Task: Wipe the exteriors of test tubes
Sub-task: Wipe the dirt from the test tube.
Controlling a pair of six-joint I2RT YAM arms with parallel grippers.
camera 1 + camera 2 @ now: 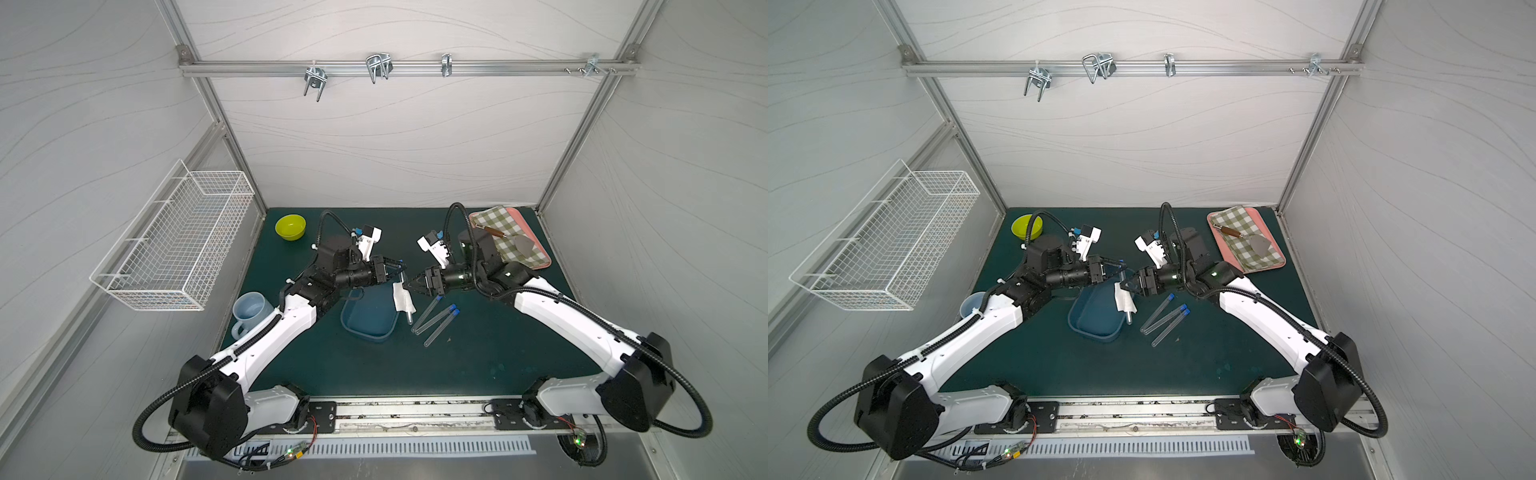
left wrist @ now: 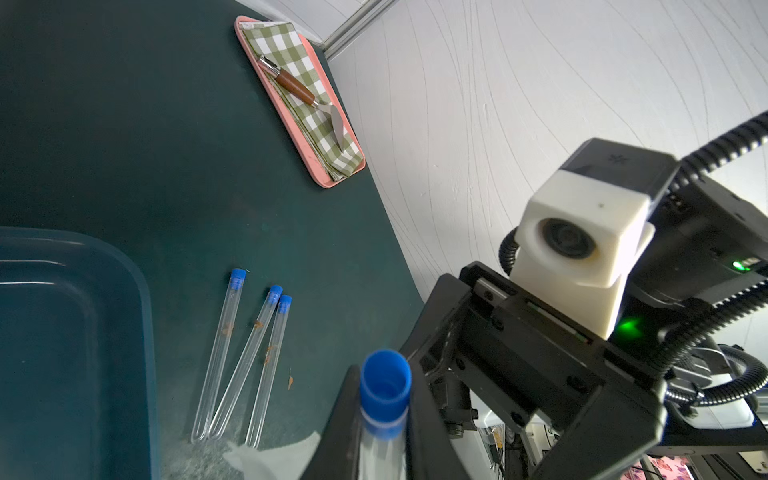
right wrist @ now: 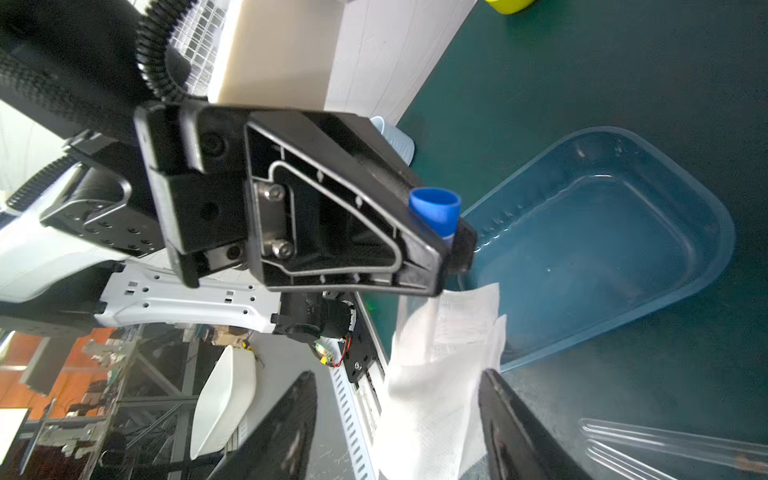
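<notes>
In both top views the left arm (image 1: pixel 291 320) reaches right, jaws clamped near the cap of a hanging test tube (image 1: pixel 409 319) draped in a white wipe (image 1: pixel 402 297), beside the blue tray (image 1: pixel 365 318). The right arm (image 1: pixel 552 307) reaches left, jaws apart. 3 more tubes (image 1: pixel 436 318) lie on the counter (image 1: pixel 478 353) just right.

Left wrist view: the blue cap (image 2: pixel 385 380) sits between closed jaws.

Right wrist view: the wipe hangs between parted jaws.
</notes>
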